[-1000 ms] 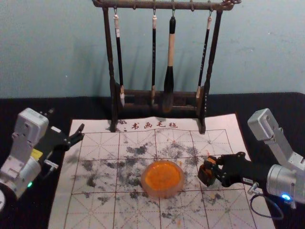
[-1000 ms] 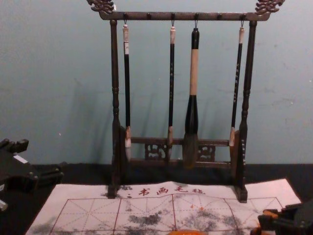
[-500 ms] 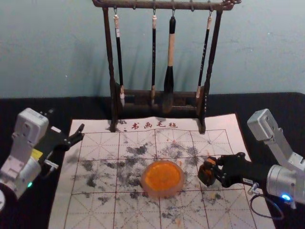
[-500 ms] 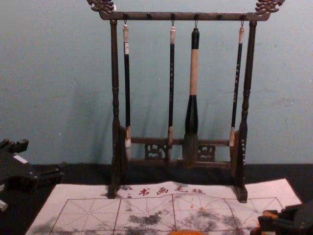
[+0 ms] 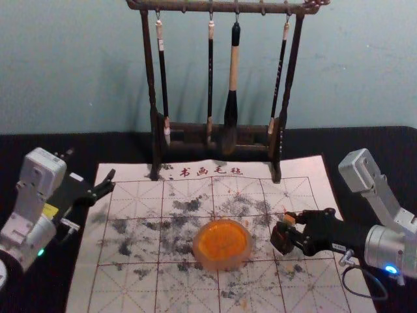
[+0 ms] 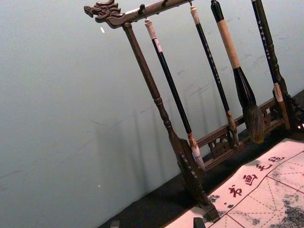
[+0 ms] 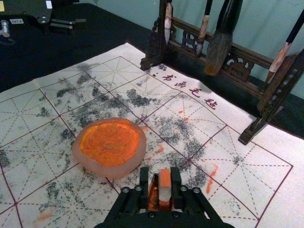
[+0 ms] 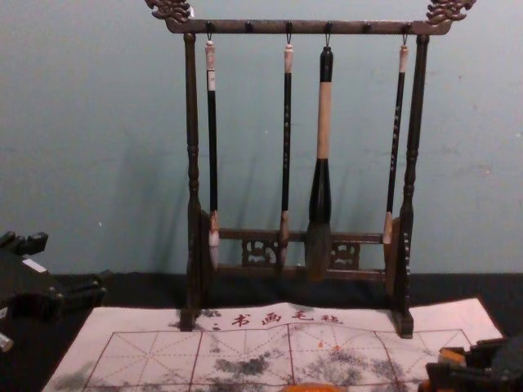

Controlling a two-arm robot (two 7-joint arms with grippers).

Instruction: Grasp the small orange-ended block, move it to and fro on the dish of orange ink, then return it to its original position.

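Just right of a round, pale-rimmed dish [image 5: 224, 263] of rough orange ink, the right gripper [image 5: 290, 231] is letting go of an angular orange-and-white block [image 7: 165, 189]; the left gripper [image 5: 90, 167], spread, is parked left of the dish, a carved wooden rack [image 5: 155, 140] behind it.

Over at the left, the left arm [image 5: 32, 228] sits parked, its left gripper [image 5: 91, 163] spread wide; from the right, the right arm [image 5: 384, 244] reaches inward, right gripper [image 5: 292, 227] pointing left.

The black table [image 5: 391, 147] bears a gridded mat [image 5: 140, 290].
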